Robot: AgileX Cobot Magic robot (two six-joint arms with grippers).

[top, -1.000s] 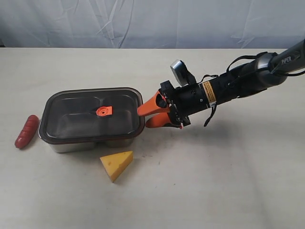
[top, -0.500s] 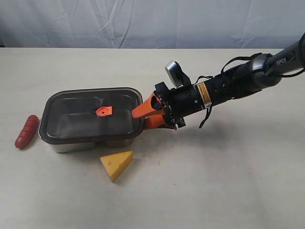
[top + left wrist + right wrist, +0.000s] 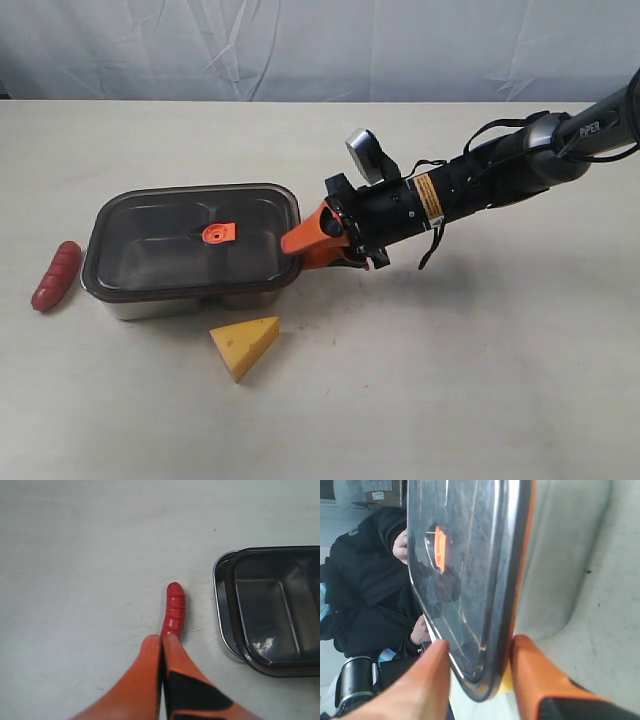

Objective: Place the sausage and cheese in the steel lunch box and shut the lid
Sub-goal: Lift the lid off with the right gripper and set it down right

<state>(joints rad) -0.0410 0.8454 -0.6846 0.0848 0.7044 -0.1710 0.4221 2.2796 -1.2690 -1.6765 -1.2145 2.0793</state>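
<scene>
The dark translucent lid [image 3: 190, 235] with its orange valve tab [image 3: 221, 233] lies on the steel lunch box [image 3: 170, 303]. My right gripper [image 3: 293, 245] is closing on the lid's right edge. In the right wrist view that gripper [image 3: 480, 645] has one finger on each face of the lid [image 3: 465, 555]. The red-brown sausage [image 3: 56, 275] lies left of the box. The yellow cheese [image 3: 245, 345] sits in front of it. My left gripper [image 3: 163, 639] is shut and empty, its tips high above the table.
Pale tabletop surrounds the box, with a grey cloth backdrop [image 3: 300, 45] behind. The right arm [image 3: 470, 185] stretches in from the right, low over the table. The left arm does not show in the exterior view.
My right gripper barely moved and its fingers drew closer together over the lid's right edge. Sausage, cheese and box have not moved.
</scene>
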